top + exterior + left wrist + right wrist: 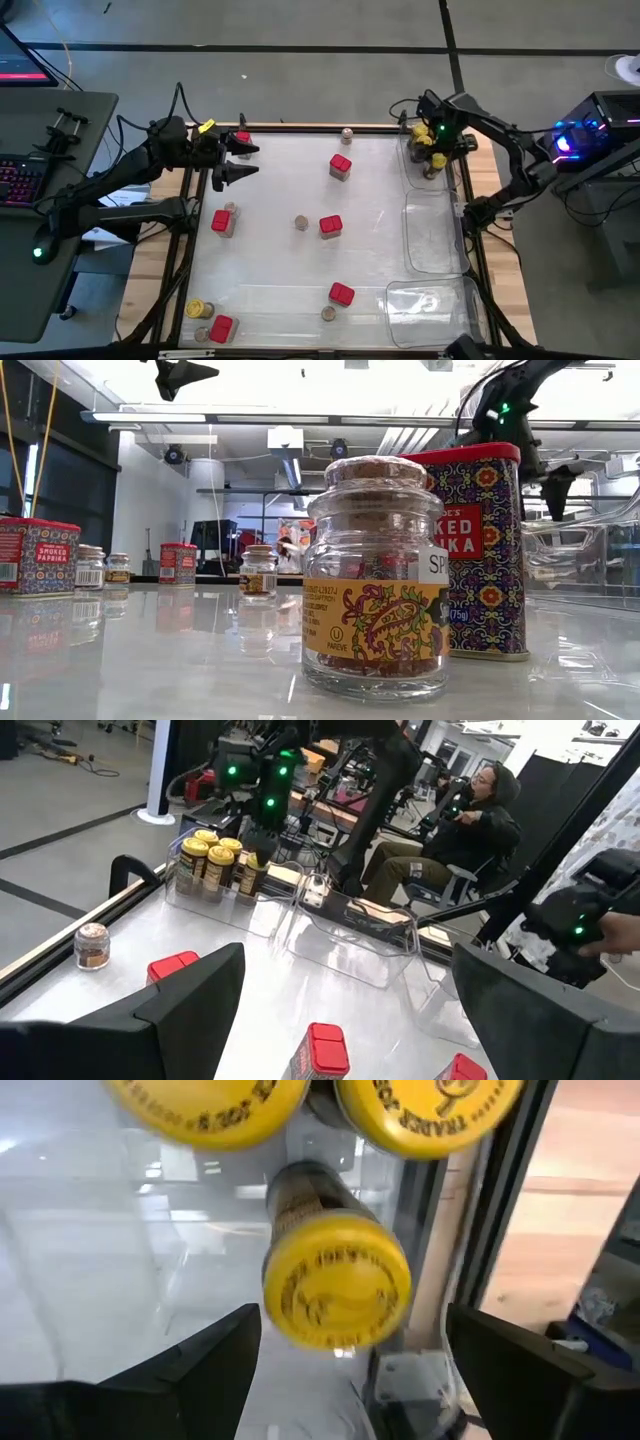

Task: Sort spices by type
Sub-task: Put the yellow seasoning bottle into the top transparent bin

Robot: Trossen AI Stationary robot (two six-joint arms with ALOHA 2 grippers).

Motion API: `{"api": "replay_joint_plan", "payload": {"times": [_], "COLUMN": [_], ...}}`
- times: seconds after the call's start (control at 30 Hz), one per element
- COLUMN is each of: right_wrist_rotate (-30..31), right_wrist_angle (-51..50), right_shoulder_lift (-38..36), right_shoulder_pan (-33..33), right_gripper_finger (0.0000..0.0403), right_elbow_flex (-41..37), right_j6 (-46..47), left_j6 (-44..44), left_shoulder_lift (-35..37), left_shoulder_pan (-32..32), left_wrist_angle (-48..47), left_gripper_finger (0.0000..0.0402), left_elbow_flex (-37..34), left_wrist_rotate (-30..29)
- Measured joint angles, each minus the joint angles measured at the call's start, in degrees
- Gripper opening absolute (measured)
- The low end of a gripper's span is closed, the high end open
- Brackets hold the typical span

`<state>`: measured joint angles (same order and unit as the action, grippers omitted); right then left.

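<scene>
So, right pincer (345,1370) is spread open, empty; yellow-lidded jar (335,1280) just ahead, slick glass, best gripped around the lid.

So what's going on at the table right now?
The robot is sorting spices. The right gripper hangs open over the far clear tray, just above the yellow-lidded jars grouped there, holding nothing. The left gripper hovers open at the table's far left, also empty. Red tins and small cork-topped jars lie scattered across the table, and one yellow-lidded jar sits at the near left.
</scene>
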<state>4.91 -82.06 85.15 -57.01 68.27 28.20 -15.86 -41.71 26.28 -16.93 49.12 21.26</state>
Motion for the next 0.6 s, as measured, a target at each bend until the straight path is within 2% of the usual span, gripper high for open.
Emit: {"api": "replay_joint_plan", "payload": {"times": [0.3, 0.5, 0.6], "right_wrist_rotate": [0.28, 7.11, 6.47], "right_wrist_angle": [-0.37, 0.01, 1.53], "right_shoulder_lift": [-7.96, -13.63, -14.42], "right_shoulder_pan": [0.8, 4.42, 4.95], "right_gripper_finger": [0.0313, 0.0313, 0.0313], "right_elbow_flex": [6.23, 3.15, 0.33], "right_j6": [0.01, 2.03, 2.68], "left_j6": [0.01, 0.01, 0.0], "left_shoulder_lift": [0.0, -0.02, -0.02], "left_shoulder_pan": [-0.02, 0.0, -0.02], "left_wrist_angle": [0.0, 0.0, 0.0], "left_gripper_finger": [0.0343, 0.0343, 0.0343], "left_elbow_flex": [0.0, 0.0, 0.02], "left_wrist_rotate": [-0.04, -1.7, -2.6]}}
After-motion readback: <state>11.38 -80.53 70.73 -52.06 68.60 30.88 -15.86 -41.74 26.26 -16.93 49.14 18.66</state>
